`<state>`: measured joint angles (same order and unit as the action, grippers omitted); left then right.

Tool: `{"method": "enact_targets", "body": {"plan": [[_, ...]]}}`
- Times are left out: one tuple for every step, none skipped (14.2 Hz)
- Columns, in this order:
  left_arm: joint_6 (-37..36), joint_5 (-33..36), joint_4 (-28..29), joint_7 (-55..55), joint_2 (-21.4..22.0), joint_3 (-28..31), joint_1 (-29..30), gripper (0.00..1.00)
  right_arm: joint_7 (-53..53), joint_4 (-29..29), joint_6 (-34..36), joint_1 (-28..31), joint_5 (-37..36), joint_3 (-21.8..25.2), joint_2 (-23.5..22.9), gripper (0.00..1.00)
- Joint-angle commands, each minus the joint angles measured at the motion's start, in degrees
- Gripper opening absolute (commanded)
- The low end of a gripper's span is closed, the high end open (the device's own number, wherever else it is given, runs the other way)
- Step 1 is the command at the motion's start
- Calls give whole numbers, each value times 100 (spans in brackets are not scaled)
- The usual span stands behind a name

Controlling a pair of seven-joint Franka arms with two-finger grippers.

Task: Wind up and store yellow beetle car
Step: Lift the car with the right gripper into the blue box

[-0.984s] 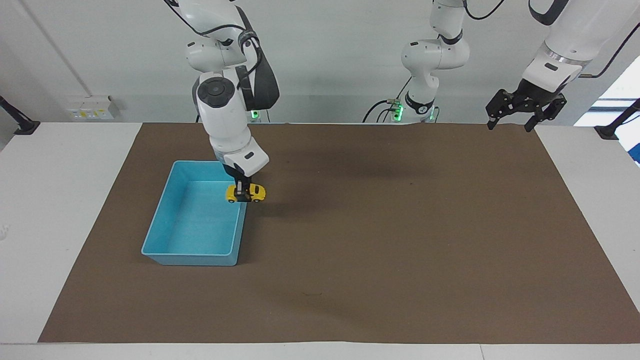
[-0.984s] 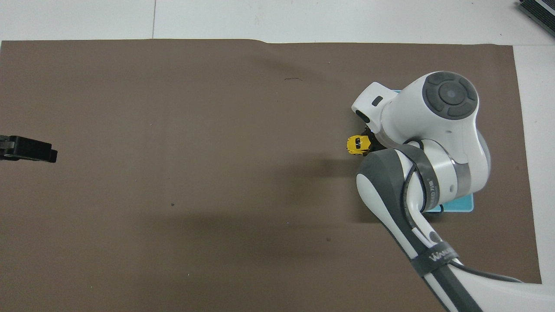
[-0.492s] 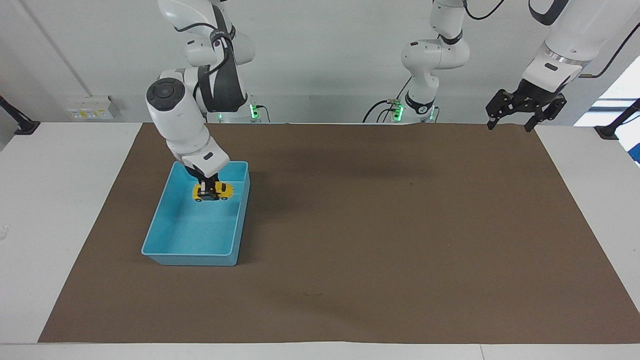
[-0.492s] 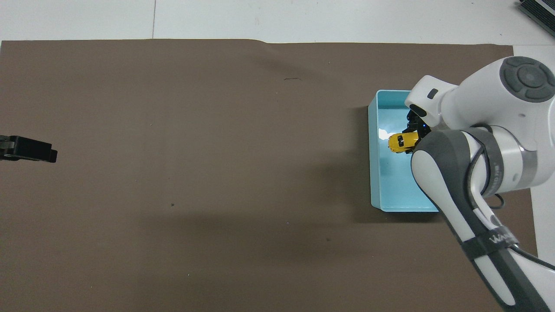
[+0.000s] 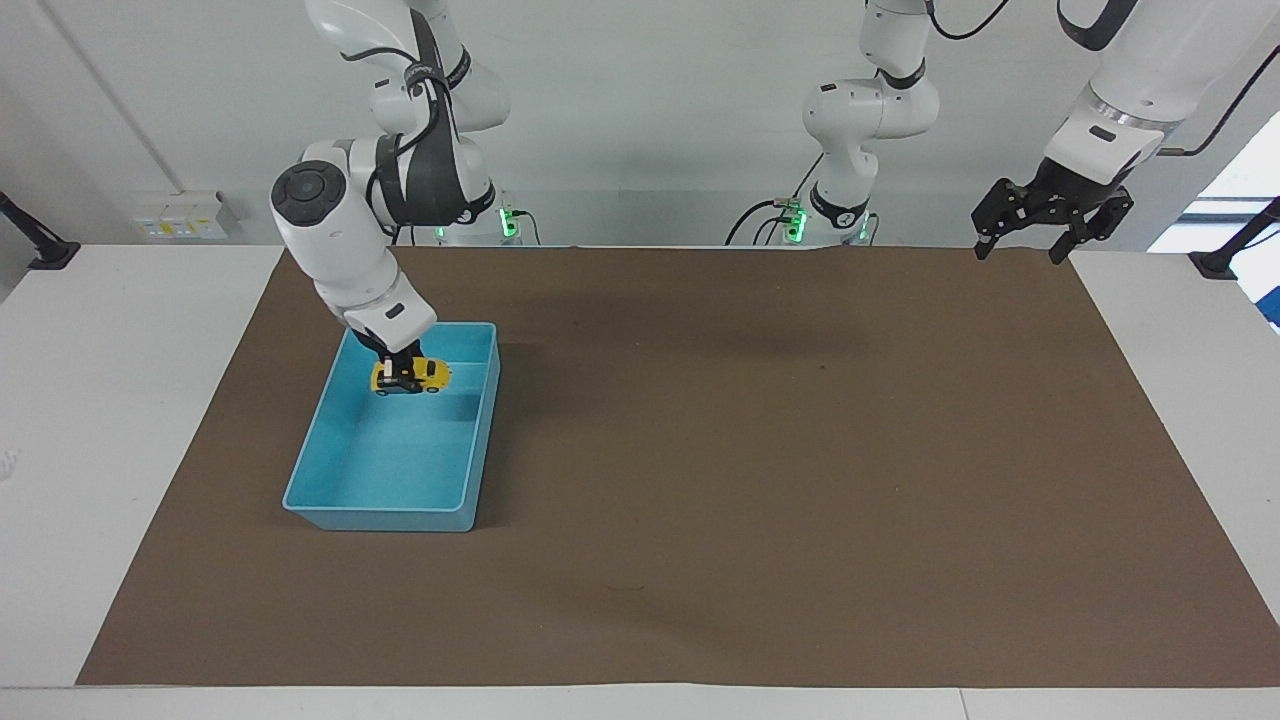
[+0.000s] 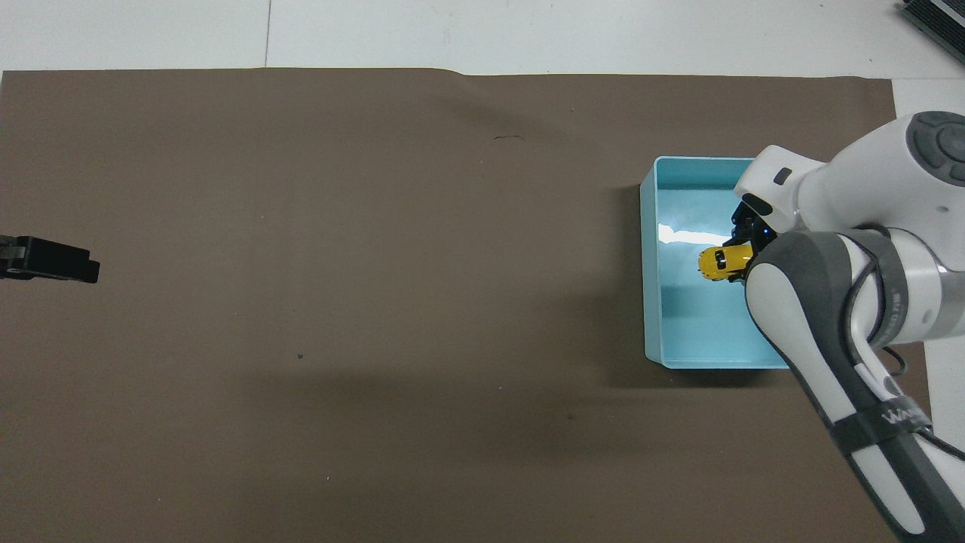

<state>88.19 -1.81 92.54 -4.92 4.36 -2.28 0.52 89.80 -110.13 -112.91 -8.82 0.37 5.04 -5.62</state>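
In the facing view, the right gripper (image 5: 401, 373) pinches the yellow beetle car (image 5: 411, 376) between its fingers above the blue bin (image 5: 478, 440), while the left gripper (image 5: 1040, 228) waits with fingers spread over the mat's (image 5: 800, 480) corner. In the overhead view, the car (image 6: 722, 262) juts from the right gripper's fingers (image 6: 742, 249) over the bin (image 6: 650, 302); only the left gripper's tip (image 6: 56, 261) shows.

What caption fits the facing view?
Right gripper holds the tiny yellow beetle car over the blue plastic bin; left gripper waits.

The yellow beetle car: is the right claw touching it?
Touching. In the facing view the right claw is closed on the yellow beetle car, carrying it over the blue bin; the overhead view agrees.
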Motion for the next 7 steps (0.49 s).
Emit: {"method": "enact_targets", "body": {"plan": [[40, -65, 63, -62, 91, -45, 98, 100, 238, -570, -345, 178, -99, -55, 351, 21], [40, -65, 63, -62, 91, -45, 89, 100, 335, -675, -468, 231, -99, -56, 368, 21], [40, -65, 63, -62, 91, -45, 89, 100, 388, -746, -547, 231, -99, -56, 412, 21], [40, -65, 63, -62, 91, -45, 89, 100, 423, -808, -565, 231, -99, -47, 430, 21], [40, -65, 63, -62, 91, -45, 89, 100, 485, -843, -592, 283, -116, -47, 404, 21], [40, -65, 63, -62, 91, -45, 89, 100, 546, -939, -766, 371, -116, -55, 352, 21], [40, -65, 63, -62, 91, -45, 89, 100, 547, -1053, -959, 346, -116, -56, 351, 21]]}}
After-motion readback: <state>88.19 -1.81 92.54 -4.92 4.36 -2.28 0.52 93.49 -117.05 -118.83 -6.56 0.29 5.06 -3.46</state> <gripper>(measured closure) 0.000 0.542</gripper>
